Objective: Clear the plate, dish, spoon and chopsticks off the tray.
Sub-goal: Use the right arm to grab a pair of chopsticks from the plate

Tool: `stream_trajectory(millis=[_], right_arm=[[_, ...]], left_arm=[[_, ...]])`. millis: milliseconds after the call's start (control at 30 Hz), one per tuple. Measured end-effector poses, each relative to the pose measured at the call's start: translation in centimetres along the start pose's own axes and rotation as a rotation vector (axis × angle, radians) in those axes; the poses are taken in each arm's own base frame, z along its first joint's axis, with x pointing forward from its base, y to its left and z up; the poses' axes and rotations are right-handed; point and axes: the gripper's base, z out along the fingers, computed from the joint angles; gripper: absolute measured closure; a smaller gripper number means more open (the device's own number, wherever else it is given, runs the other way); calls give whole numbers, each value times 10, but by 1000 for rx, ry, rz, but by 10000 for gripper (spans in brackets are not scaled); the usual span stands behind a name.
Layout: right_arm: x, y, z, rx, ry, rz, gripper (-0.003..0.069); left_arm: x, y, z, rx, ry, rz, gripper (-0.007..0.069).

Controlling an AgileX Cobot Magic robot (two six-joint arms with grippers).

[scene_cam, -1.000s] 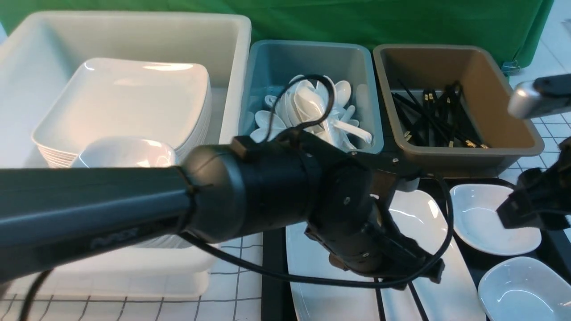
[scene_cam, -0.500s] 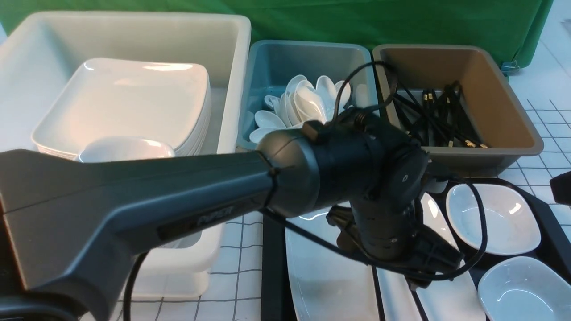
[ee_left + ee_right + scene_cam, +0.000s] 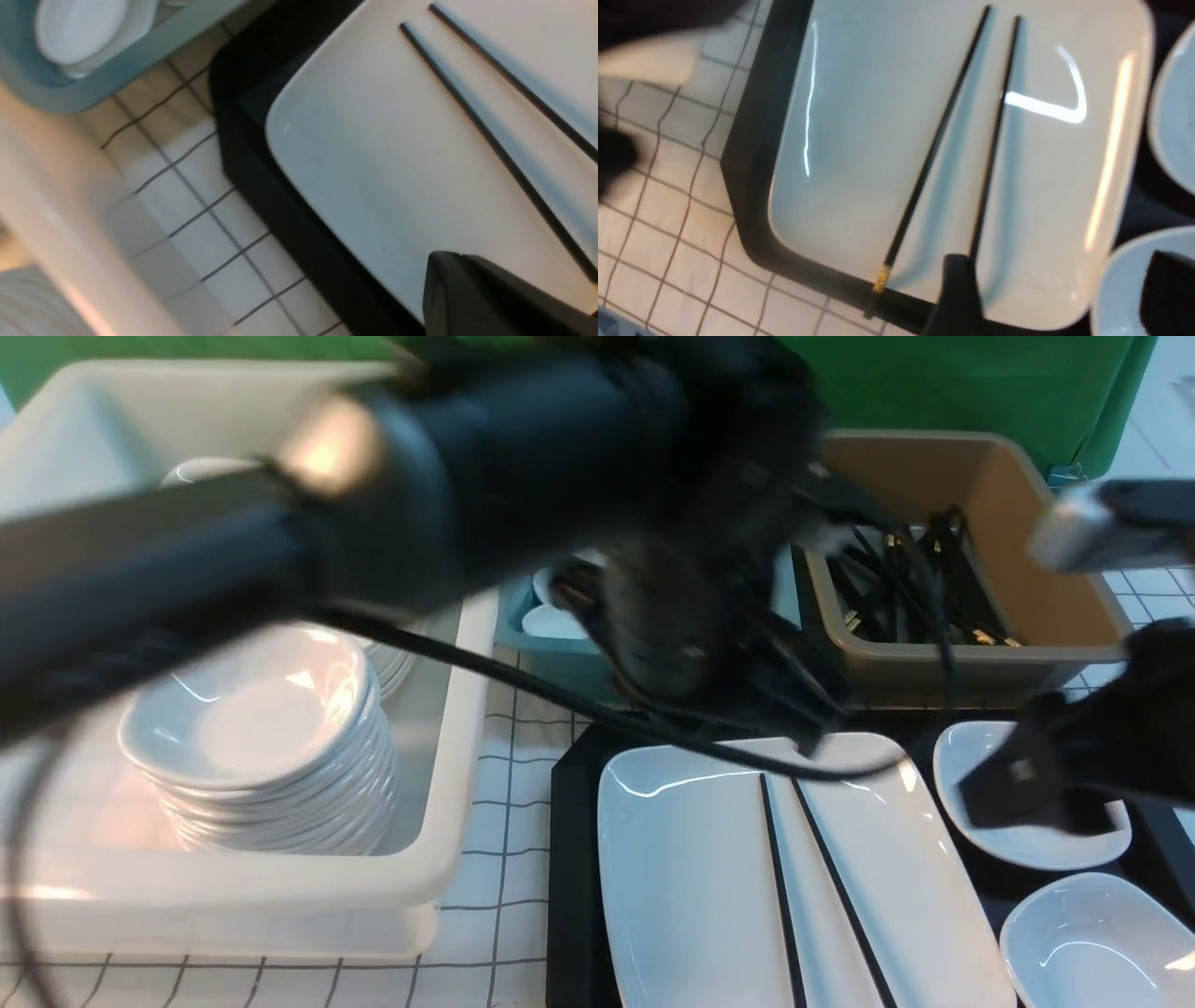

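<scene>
A: The left gripper (image 3: pixel 798 714) — how far open?

B: Closed right up. It is a blur in the front view, hanging over the far edge of the tray (image 3: pixel 571 859). Its wrist view catches one dark finger (image 3: pixel 486 298) only, so I cannot tell whether anything is pinched.

A: And the right gripper (image 3: pixel 1022 789)?

B: Wide open, holding nothing. One finger (image 3: pixel 957 289) is above the plate's near rim and the other (image 3: pixel 1167 284) is over a dish.

A: What stands around?

B: The left arm (image 3: pixel 280 551) crosses the whole scene and hides a good deal. Below it, off the tray's left side, is the white bin (image 3: pixel 448 803) with stacked white dishes (image 3: pixel 252 728). Beyond the tray's far right corner is the brown bin (image 3: pixel 1074 607), with black sticks inside. The teal bin (image 3: pixel 551 649), beyond the far edge, is mostly behind the arm.

A: And on the tray?

B: The plate (image 3: pixel 691 877) fills its left and middle. Two small dishes sit on its right side: the far dish (image 3: pixel 1036 847) partly under the right gripper, and the near dish (image 3: pixel 1092 943) clear of it.

A: The chopsticks (image 3: pixel 780 887)?

B: Flat on the plate, side by side and slightly splayed, running from the tray's far side to its near side. Their far ends lie just below the left gripper — and the right gripper's finger stands right beside one of their near ends.
</scene>
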Motion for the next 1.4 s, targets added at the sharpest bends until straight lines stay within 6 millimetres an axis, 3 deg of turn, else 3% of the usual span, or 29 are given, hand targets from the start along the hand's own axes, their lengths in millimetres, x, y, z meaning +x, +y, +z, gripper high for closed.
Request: stream_trajectory(millis=[67,200,233,267,467,633,867,1000,1133,1167,1200,1300,1400], right_arm=[[-3,5,12,6,25,-7,79],[-10,17,65,94,130,-48,-19],[-10,17,68,98,135,-53,-21],[-11,19,89,119,178,-48,-27],[-6,17,143,146,309,-27,-33],[-2,16,167,137,348,-1,-33],[-2,19,175,112,340,28,-18],[-2,18,178,113,347,31,52],[-1,17,183,121,358,25,225],[-1,17,183,123,359,21,237],[-1,16,183,125,362,14,334],[0,16,184,128,376,12,528],[2,16,183,123,397,12,539]], left_arm=[[7,12,-7,-9,0,-30,618],[43,49,-28,-41,14,-127,618],[44,50,-28,-42,15,-130,618],[59,57,-32,-49,18,-161,618],[96,66,-42,-35,-28,-222,618],[108,66,-35,-27,-22,-226,618],[106,58,-32,62,-53,-197,618],[99,44,-35,225,-130,-126,618],[95,39,-37,284,-166,-108,618],[95,39,-37,285,-166,-107,618],[95,38,-37,287,-168,-104,618],[95,38,-37,291,-169,-100,618],[94,38,-37,292,-182,-97,618]])
